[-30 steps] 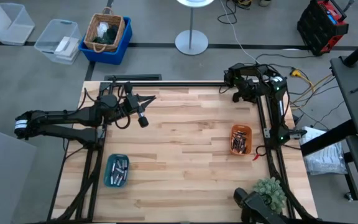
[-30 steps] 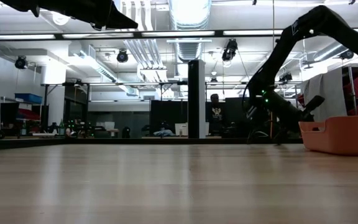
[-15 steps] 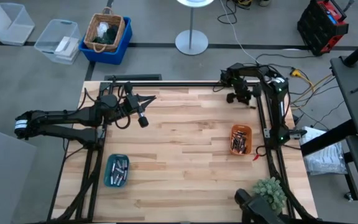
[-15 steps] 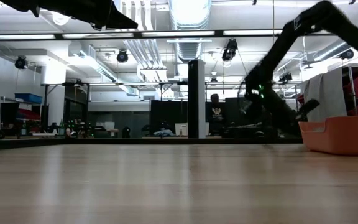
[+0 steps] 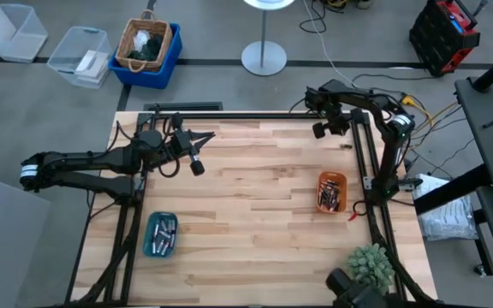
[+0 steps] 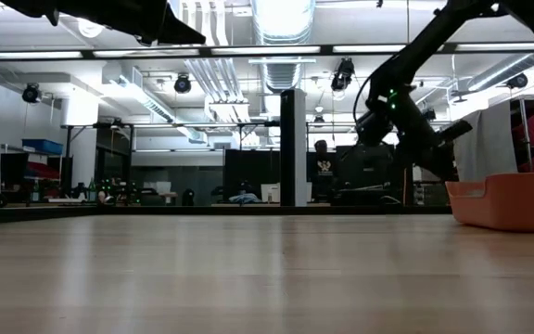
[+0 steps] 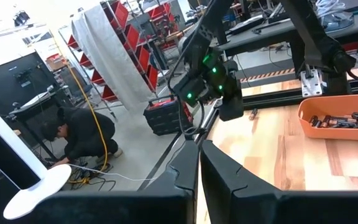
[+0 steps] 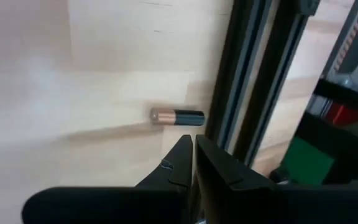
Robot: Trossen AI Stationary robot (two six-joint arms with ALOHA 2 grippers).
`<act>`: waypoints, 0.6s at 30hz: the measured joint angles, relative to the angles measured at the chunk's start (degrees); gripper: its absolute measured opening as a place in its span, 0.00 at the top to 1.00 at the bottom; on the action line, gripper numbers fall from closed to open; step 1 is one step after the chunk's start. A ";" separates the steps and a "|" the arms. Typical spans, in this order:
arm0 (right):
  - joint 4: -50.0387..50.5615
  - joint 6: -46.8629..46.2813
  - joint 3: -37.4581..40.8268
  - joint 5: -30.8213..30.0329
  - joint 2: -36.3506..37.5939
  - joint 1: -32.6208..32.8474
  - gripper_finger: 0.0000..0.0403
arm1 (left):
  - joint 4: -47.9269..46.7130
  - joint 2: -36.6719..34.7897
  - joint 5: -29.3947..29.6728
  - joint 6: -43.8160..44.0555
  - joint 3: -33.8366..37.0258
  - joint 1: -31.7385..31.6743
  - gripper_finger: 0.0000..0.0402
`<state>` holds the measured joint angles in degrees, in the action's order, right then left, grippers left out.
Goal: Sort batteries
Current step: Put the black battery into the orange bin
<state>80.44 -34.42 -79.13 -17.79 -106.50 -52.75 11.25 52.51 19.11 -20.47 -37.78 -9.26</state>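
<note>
Now higher, right gripper [image 5: 318,130] (fingers [image 8: 178,163] together).

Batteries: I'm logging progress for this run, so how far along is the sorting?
Mostly done, it seems: batteries fill the teal tray and the orange tray. Nothing is in hand; the right gripper is shut and empty near the table's far right corner, and the left gripper waits shut at far left. Left: one loose battery lying beside the black frame rail.

Battery [image 8: 178,116] on table [image 5: 255,214] beside rail [image 8: 241,81], before right hand [image 8: 193,144].
</note>
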 joint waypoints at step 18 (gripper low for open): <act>-3.53 14.35 4.70 10.64 11.32 5.26 0.97 | -1.49 0.00 0.00 -0.19 0.00 0.00 1.00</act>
<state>76.92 -20.07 -74.43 -7.15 -95.18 -47.50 9.76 52.51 19.11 -20.66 -37.78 -9.26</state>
